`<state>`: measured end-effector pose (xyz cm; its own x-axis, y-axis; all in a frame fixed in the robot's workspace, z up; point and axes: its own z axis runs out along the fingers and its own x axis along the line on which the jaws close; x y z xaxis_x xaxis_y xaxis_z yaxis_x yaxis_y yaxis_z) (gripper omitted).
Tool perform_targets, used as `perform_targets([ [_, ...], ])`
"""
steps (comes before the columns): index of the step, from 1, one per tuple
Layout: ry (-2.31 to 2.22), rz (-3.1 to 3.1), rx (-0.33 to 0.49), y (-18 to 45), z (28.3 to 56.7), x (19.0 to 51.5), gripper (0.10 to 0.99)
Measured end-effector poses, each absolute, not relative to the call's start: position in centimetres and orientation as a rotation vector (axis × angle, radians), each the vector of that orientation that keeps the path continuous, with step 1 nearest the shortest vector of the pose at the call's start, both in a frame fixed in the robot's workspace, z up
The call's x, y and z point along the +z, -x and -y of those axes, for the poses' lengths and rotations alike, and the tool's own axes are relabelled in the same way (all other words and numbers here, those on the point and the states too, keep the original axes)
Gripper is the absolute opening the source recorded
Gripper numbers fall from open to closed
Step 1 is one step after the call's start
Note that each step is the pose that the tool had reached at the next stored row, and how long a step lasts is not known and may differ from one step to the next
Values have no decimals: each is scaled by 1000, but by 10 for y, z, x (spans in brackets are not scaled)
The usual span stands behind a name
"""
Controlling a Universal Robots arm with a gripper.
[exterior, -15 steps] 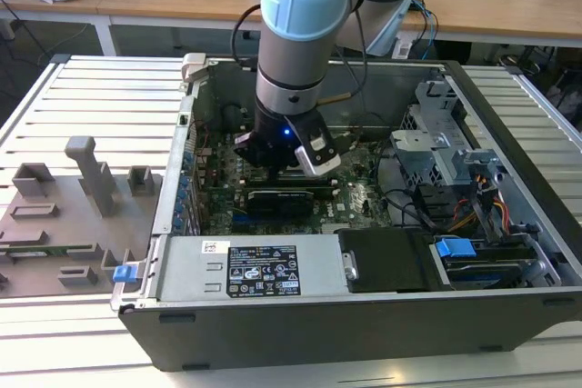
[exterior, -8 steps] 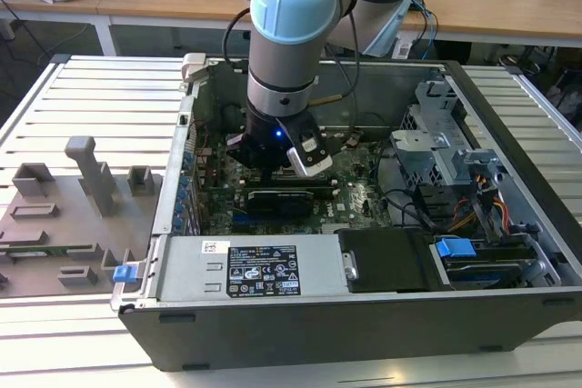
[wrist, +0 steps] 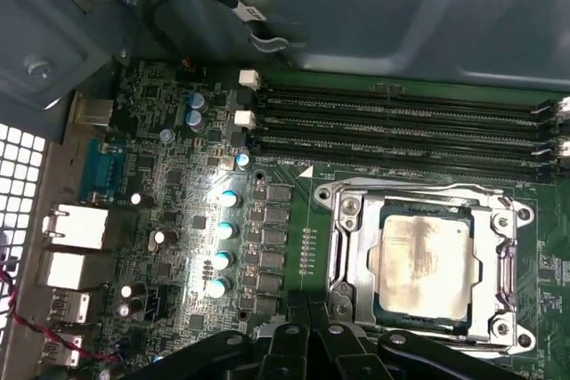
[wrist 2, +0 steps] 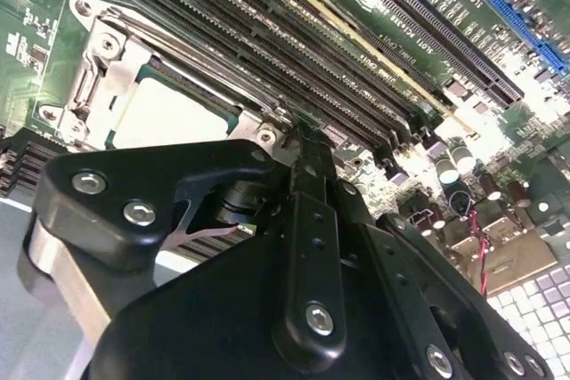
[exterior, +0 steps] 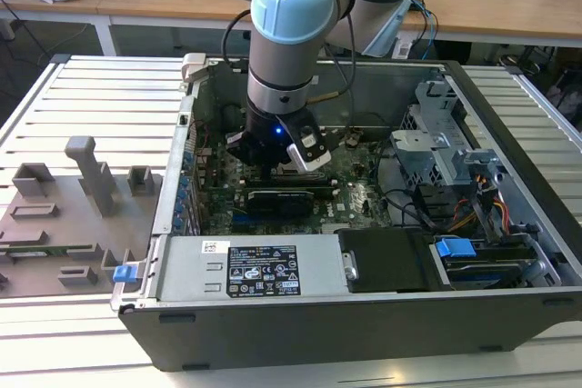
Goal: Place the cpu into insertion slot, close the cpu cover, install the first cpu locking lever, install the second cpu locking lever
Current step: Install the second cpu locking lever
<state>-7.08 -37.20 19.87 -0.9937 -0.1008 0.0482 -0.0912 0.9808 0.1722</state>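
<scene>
The open computer case (exterior: 364,297) is lying on the slatted worktop (exterior: 91,106), and the robot arm (exterior: 291,34) is reaching straight down into it, over the green motherboard (wrist: 205,131). Taking the insertion slot (wrist: 427,264) as the landmark, the cpu (wrist: 420,258) is already sitting inside it, its dull grey top showing through the square cut-out of the cpu cover (wrist: 349,260), which is lying flat around the chip. The gripper (wrist: 312,309) is hovering just beside the slot, off the corner of its metal frame, with the chip lying a little beyond the fingertips; in both wrist views the two fingers are meeting at their tips with nothing between them, so it appears closed and empty. The long black memory slots (wrist: 401,122) are running along one side of the insertion slot, their long axis parallel to the frame's edge, and a row of small capacitors (wrist: 223,229) is standing on a neighbouring flank, well apart from the fingers. I cannot tell whether the thin locking levers along the frame are latched. Nothing is standing between the gripper and the slot.
</scene>
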Motion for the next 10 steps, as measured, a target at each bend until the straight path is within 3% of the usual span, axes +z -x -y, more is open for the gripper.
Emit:
perform_targets([
  [10,-156,3070,-265,71,376,210,106],
])
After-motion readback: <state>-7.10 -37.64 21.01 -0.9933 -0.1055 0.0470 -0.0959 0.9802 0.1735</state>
